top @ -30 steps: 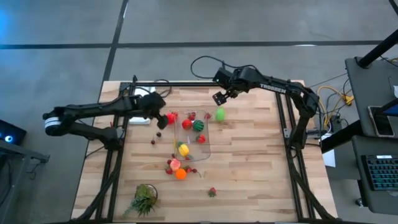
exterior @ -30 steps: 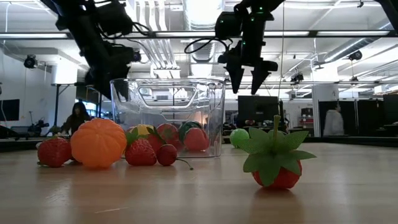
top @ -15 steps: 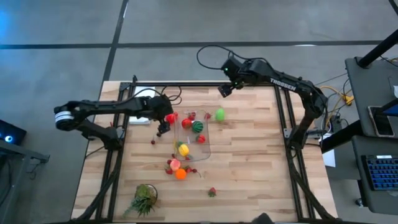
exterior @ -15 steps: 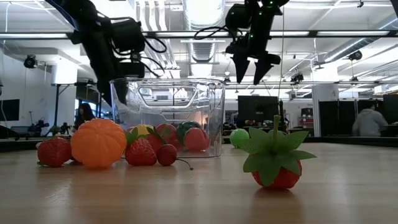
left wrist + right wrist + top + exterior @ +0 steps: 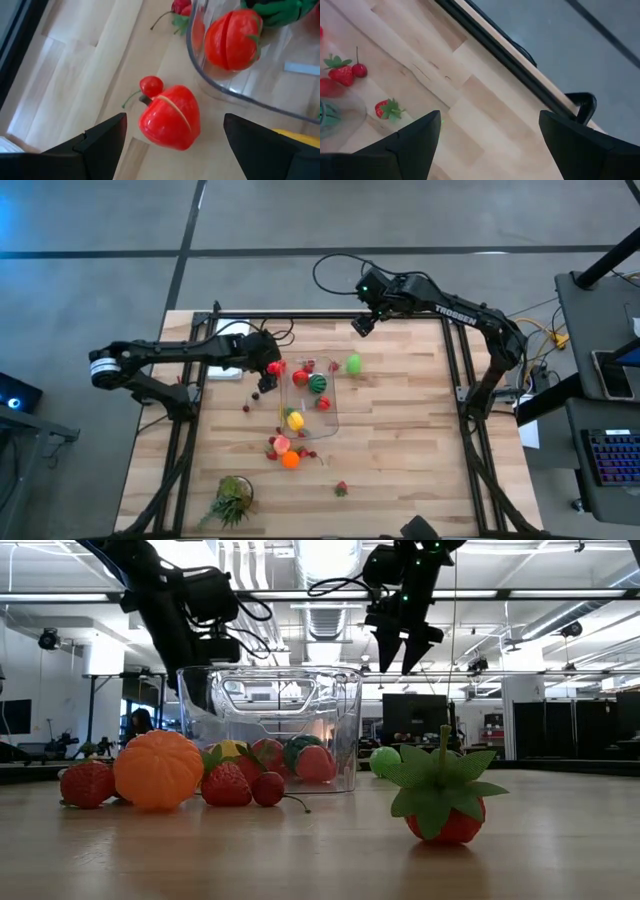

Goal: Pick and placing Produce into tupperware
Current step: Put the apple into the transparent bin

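The clear tupperware [image 5: 312, 395] stands mid-table and holds several produce pieces: a yellow one [image 5: 295, 420], a green striped one [image 5: 319, 381] and red ones. My left gripper [image 5: 264, 383] is open and hovers at the container's left side. In the left wrist view its fingers stand on either side of a red heart-shaped piece [image 5: 170, 117] with a cherry [image 5: 151, 86] beside it, both lying on the table. My right gripper [image 5: 358, 327] is open, raised near the far edge, with nothing between its fingers [image 5: 490, 117]. A green ball [image 5: 354, 363] rests on the table to the right of the container.
Near the container's near end lie an orange piece [image 5: 290, 460], a pink one [image 5: 282, 444] and small strawberries. A lone strawberry [image 5: 341, 489] lies nearer the front edge. A leafy tuft [image 5: 232, 500] sits at the near left corner. The right half of the table is bare wood.
My left gripper has reached toward the right, closer to the container and the red piece, and has come a little lower. My right gripper has risen and drawn back toward the table's far edge, away from the green ball. No produce has moved.
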{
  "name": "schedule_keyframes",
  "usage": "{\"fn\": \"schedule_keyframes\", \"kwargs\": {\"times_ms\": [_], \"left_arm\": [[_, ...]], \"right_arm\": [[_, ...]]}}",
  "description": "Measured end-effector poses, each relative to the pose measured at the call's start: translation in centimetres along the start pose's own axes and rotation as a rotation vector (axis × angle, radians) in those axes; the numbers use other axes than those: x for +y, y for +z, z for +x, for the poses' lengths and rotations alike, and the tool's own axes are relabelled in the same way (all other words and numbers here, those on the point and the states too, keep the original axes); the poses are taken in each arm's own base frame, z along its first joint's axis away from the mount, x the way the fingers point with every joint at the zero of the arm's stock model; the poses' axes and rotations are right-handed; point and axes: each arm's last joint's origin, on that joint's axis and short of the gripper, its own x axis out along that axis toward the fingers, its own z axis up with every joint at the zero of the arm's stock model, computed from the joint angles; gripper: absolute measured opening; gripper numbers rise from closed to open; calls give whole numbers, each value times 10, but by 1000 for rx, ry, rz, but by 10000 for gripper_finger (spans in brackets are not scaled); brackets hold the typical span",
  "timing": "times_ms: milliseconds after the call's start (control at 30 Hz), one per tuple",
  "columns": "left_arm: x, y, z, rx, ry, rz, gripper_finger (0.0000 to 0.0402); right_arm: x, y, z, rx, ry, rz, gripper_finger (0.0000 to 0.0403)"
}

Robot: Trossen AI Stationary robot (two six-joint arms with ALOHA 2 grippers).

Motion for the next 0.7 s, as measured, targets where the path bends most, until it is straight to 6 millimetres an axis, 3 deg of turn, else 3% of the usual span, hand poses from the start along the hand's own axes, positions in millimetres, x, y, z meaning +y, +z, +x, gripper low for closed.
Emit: {"fn": "schedule_keyframes", "kwargs": {"times_ms": [300, 700], "left_arm": [[-1, -3, 8, 29, -3, 123, 317], [-3, 0, 44, 144, 28, 139, 317]], "right_arm": [[1, 4, 1, -42, 8, 1, 329], [-4, 8, 1, -71, 10, 26, 329]]}}
